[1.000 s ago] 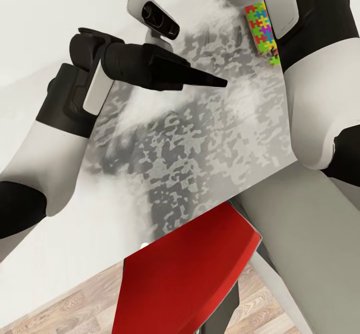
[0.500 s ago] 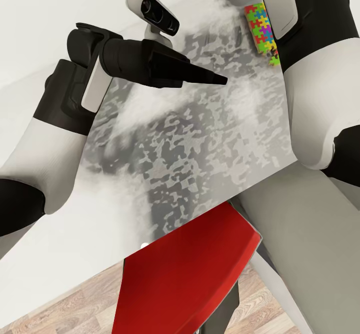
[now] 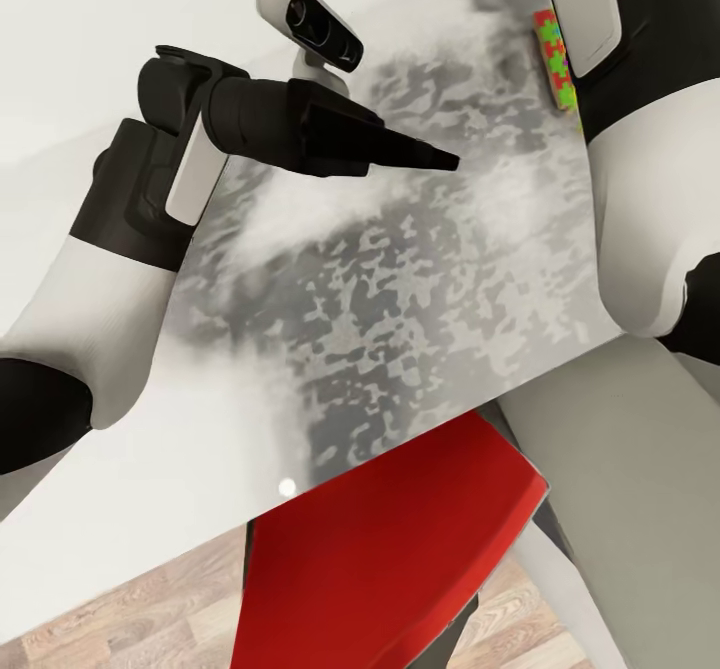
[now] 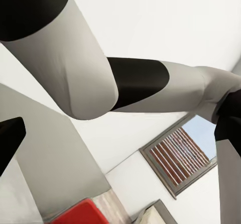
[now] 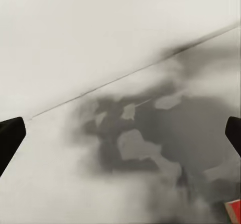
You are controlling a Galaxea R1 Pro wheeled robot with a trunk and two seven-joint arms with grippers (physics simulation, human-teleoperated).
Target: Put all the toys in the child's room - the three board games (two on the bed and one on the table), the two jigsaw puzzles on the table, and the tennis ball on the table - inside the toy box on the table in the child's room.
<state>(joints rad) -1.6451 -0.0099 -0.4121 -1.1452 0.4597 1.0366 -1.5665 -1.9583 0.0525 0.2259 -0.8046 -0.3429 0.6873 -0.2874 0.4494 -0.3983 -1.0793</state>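
Observation:
A jigsaw puzzle box [image 3: 556, 59] with a bright multicoloured pattern lies at the far edge of the grey mottled table [image 3: 400, 289], partly hidden behind my right arm [image 3: 640, 149]. My left gripper [image 3: 440, 161] hovers over the middle of the table, pointing toward the puzzle box; its fingers [image 4: 10, 138] stand wide apart with nothing between them. My right gripper [image 5: 120, 133] is open over the tabletop near the wall, its fingertips [image 5: 9, 136] at the picture's edges. A small red corner [image 5: 234, 212] of something shows beside it. The toy box, board games and tennis ball are out of view.
A red chair [image 3: 390, 549] is tucked under the table's near edge, over a wooden floor [image 3: 120, 619]. A white wall [image 3: 80, 29] runs behind the table. The left wrist view looks past my right arm [image 4: 100, 78] to a window with red blinds [image 4: 178, 158].
The whole picture has shifted slightly, so the camera moved. The puzzle box now sits further right and more hidden behind my right arm. The left gripper holds about the same pose.

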